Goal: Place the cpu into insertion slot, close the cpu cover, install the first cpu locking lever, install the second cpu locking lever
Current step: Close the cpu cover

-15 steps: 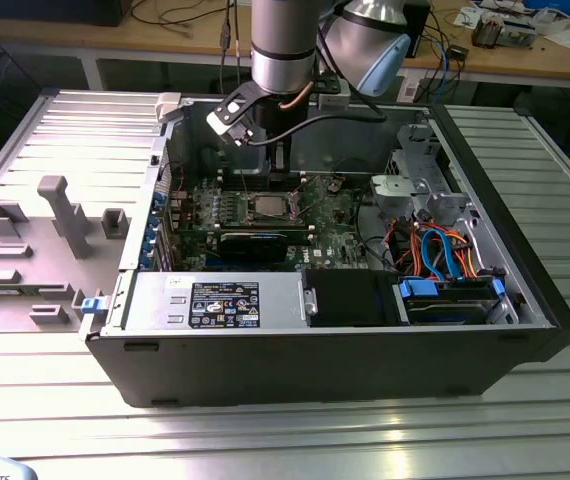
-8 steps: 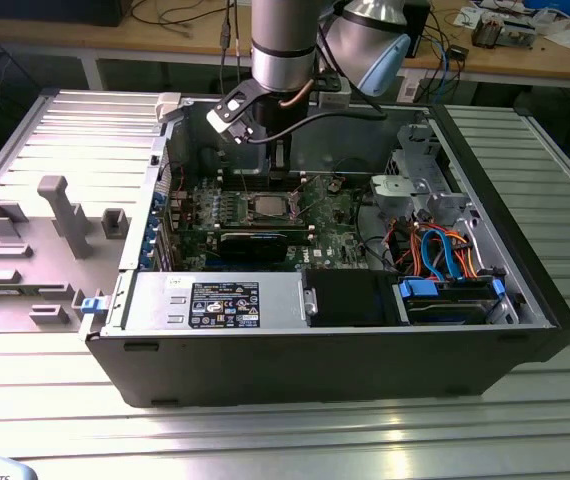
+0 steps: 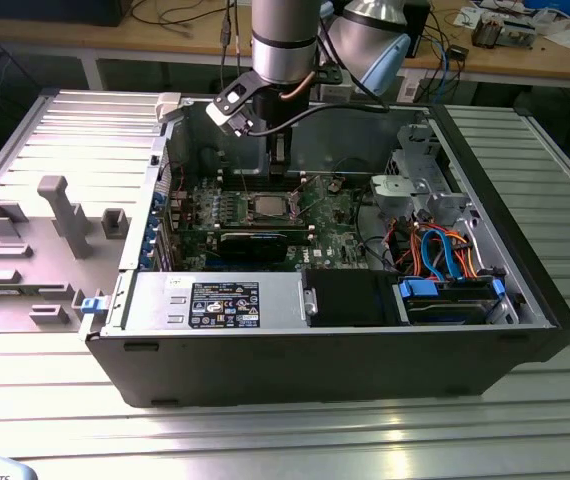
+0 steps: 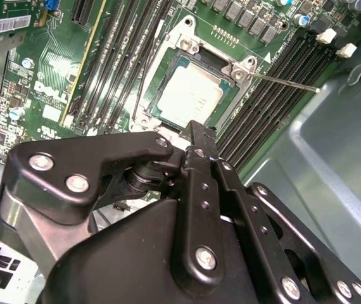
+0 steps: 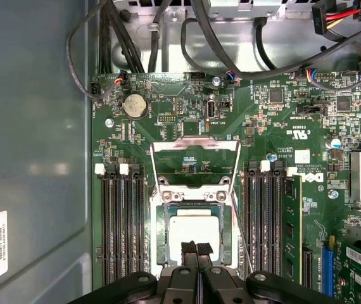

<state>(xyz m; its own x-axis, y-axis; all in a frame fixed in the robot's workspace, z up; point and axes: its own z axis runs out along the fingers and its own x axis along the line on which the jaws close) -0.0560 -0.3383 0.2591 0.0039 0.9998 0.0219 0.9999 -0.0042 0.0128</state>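
One of the four steps looks done: the cpu (image 5: 192, 229) sits flat in its socket (image 5: 160, 240) on the green board (image 5: 168, 101), directly under the gripper (image 5: 196, 248). The gripper's fingertips are pressed together with nothing between them, over the chip's near edge. Just beyond the chip, the cpu cover (image 5: 196, 145) lies swung open. A thin lever (image 4: 288, 82) off to one side sticks out unlatched, so closing the cover and both levers are left to do.
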